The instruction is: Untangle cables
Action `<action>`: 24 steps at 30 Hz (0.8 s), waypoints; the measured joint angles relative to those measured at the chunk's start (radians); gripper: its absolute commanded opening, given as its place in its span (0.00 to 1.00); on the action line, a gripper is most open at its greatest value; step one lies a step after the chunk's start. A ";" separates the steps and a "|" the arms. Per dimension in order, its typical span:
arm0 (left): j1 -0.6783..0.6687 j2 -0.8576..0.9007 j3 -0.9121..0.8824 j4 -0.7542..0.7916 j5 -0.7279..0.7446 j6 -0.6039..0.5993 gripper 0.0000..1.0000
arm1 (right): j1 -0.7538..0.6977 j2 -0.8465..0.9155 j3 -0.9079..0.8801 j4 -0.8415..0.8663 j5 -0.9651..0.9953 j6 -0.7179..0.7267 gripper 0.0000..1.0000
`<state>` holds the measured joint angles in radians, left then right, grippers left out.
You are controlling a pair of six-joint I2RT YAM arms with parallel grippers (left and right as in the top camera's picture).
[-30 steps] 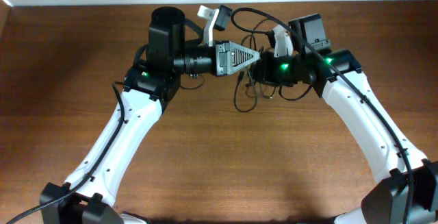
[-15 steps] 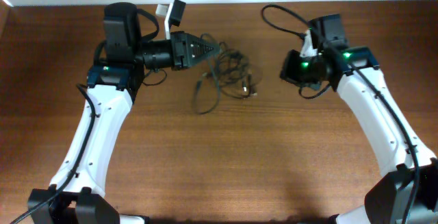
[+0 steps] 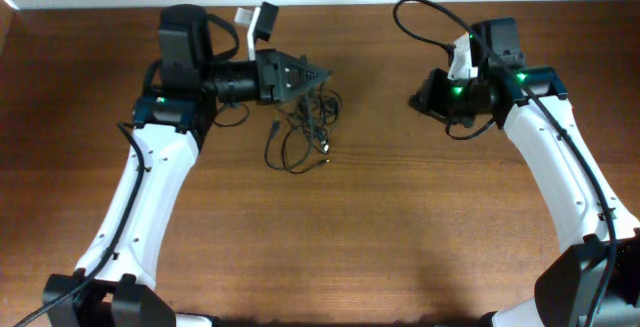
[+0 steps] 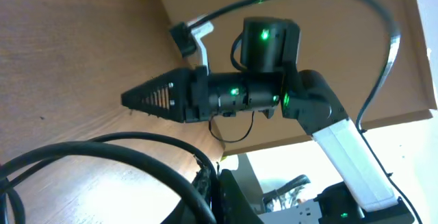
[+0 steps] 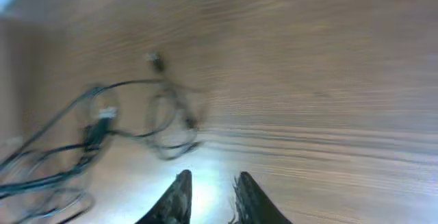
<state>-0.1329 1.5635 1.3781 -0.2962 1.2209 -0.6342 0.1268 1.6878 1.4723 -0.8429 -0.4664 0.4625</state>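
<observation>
**Arms drawn apart, tangle left with one gripper**

Both arms have swung away from the middle, where a second ago their grippers met nose to nose over the knot. Now the left gripper (image 3: 322, 75) sits just left of the middle, its fingers pinched to a point on a strand of the cables (image 3: 300, 132). These trail from its tip in a loose bunch of loops hanging in the air below it. The right gripper (image 3: 420, 97) has let go and pulled back a little to the right of the middle, well apart from the bunch. Its wrist view shows the fingers slightly parted with nothing between them, and the cables blurred in the air above the wood.

By my reading, the tangle has been stretched but not separated, since the loops still cross each other in one clump.

The main risk is a further pull from the left alone. With nothing anchoring the other side, the whole bunch would simply drag along and the crossings could cinch tighter. The thin strand could also slip out of the closed fingers. If the right gripper returns, the overlapping loops make it easy to pinch two cords at once, which would defeat the separation.
</observation>
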 measured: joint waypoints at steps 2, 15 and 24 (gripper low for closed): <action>-0.026 0.000 0.000 0.000 -0.011 0.002 0.11 | 0.000 0.000 0.000 0.041 -0.129 -0.015 0.54; -0.080 0.000 0.000 0.000 -0.024 0.002 0.07 | 0.137 0.019 0.000 0.124 -0.195 -0.028 0.87; -0.080 0.000 0.000 0.000 0.029 0.005 0.03 | 0.159 0.079 0.000 0.194 -0.186 0.005 0.89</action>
<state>-0.2134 1.5635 1.3781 -0.2958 1.2503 -0.6289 0.2855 1.7672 1.4723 -0.6487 -0.6521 0.4671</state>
